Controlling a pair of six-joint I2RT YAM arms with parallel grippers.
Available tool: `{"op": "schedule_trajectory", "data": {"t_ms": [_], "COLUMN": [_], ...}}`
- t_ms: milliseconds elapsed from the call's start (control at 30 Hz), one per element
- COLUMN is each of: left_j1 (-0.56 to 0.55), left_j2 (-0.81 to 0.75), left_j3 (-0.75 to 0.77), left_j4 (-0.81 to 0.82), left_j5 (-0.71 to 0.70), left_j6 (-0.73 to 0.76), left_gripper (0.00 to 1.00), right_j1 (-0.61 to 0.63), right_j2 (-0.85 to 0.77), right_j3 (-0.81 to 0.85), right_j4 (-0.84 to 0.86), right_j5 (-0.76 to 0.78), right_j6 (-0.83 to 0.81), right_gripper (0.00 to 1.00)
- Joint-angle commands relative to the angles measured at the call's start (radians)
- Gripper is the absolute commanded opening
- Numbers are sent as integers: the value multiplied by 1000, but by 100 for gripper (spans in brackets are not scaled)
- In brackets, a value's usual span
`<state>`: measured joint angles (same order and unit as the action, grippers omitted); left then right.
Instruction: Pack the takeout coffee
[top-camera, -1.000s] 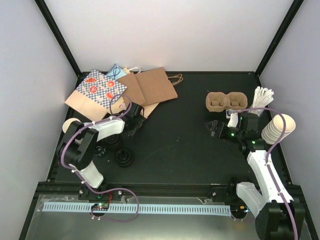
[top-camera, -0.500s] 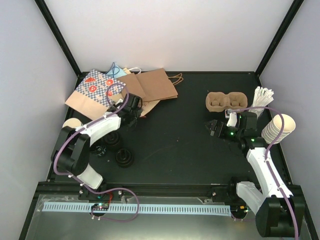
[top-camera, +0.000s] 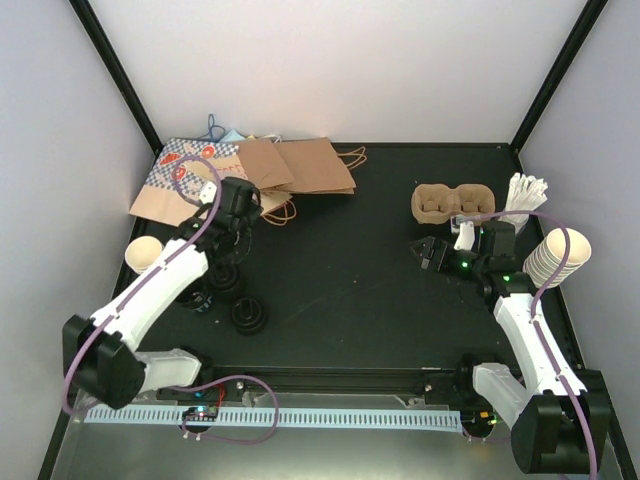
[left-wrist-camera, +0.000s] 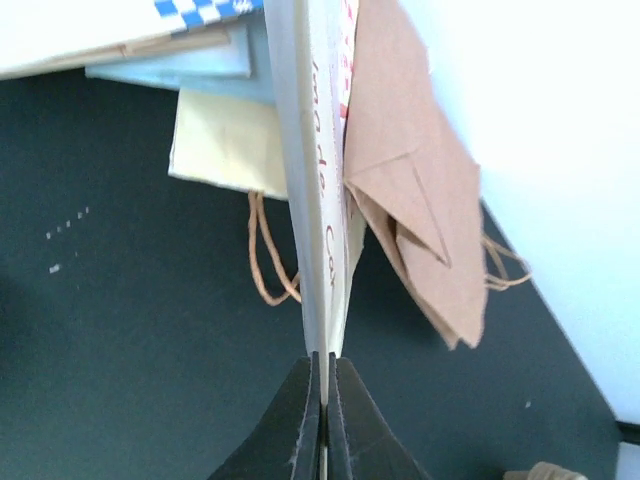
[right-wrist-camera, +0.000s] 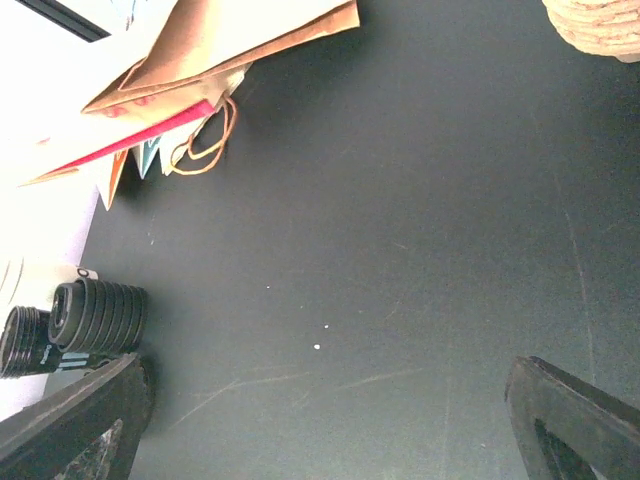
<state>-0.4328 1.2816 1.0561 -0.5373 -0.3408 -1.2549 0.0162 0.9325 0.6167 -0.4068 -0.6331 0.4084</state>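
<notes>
Black table top (top-camera: 350, 290) inside a white-walled enclosure, seen from above and from both wrists. The left arm (top-camera: 150, 290), reaching low a second ago, is now raised near the back left corner, where a heap of flat paper bags (top-camera: 270, 178) lies. The right arm (top-camera: 530, 340) has scarcely moved. Within the heap, the flat paper bag printed with blue-and-white checks and red circles (top-camera: 178, 175) has shifted back and to the left since the earlier view. The plain brown kraft bags (top-camera: 318, 168) beside it have slid as well. The left gripper (left-wrist-camera: 322, 365), whose jaws stood apart a second ago, is now pinched tight on the thin edge of another bag, one with red lettering. The left wrist view shows the bag edge-on, rising from between the fingers. The right gripper (top-camera: 428, 252) hovers with jaws spread wide, holding nothing, near the moulded brown pulp two-cup carrier (top-camera: 452, 202). A stack of lidless cream paper cups (top-camera: 555, 258) stands upright at the right edge, and a single cream cup (top-camera: 145, 253) lies by the left arm. Takeout coffee: the round black shapes (top-camera: 248, 315) on the table near the left arm are the only candidates. The clearest is just a stack of lids with no cup beneath; whether cups sit beneath the others cannot be told.
</notes>
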Motion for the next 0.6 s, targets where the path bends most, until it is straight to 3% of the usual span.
{"op": "schedule_trajectory", "data": {"t_ms": [0,567], "left_j1": [5,5], "left_j2": [-117,-374], "left_j3": [54,191], "left_j4": [-48,-102], "left_j5": [-120,-205], "left_j6": [65,264], "left_gripper": [2,2], "right_j1": [3,3], "right_j2": [-6,-7], "right_j3": [31,31], "right_j4": [13,17], "right_j5": [-22,-41], "right_j6": [15,44], "right_gripper": [100,100]}}
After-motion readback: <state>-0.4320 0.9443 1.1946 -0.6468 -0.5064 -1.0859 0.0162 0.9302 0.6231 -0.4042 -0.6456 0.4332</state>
